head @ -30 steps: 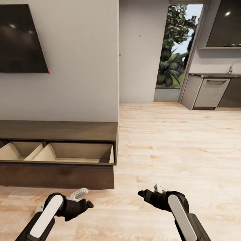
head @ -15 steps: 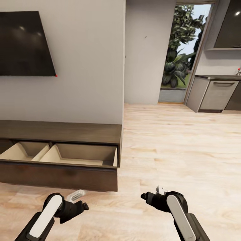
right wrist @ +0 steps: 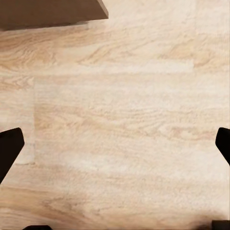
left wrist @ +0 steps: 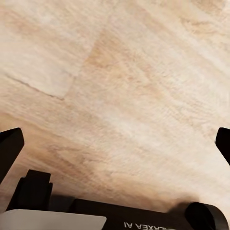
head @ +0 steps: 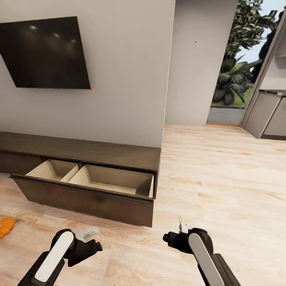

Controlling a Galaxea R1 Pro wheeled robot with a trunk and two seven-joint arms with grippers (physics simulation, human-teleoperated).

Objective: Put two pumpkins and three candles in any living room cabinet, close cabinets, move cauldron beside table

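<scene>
One pumpkin (head: 6, 227) lies on the wood floor (head: 222, 178) at the far left edge of the head view, cut off by the frame, in front of the cabinet (head: 85, 157) and off its left part, not yet stowed. The cabinet runs low along the wall under the dark TV (head: 47, 53); its drawer (head: 89, 180) is pulled out, two pale compartments showing with nothing visible inside, likely left open to receive the items. No candles, cauldron or low desk to point at here. Left claw (head: 93, 247) hangs low over bare floor near the drawer front, right claw (head: 170, 239) likewise, well apart from each other. In the left wrist view the left claw (left wrist: 115, 139) has its dark fingertips (left wrist: 8, 146) at opposite edges, spread wide, nothing between but floorboards. Right claw (right wrist: 115, 143) same in its wrist view, wide and empty, a cabinet corner (right wrist: 52, 12) in sight. Arms look tucked for travel; judged step is approaching the pumpkin to pick it up. Doorway with plants (head: 238, 67) beyond, to the right.
</scene>
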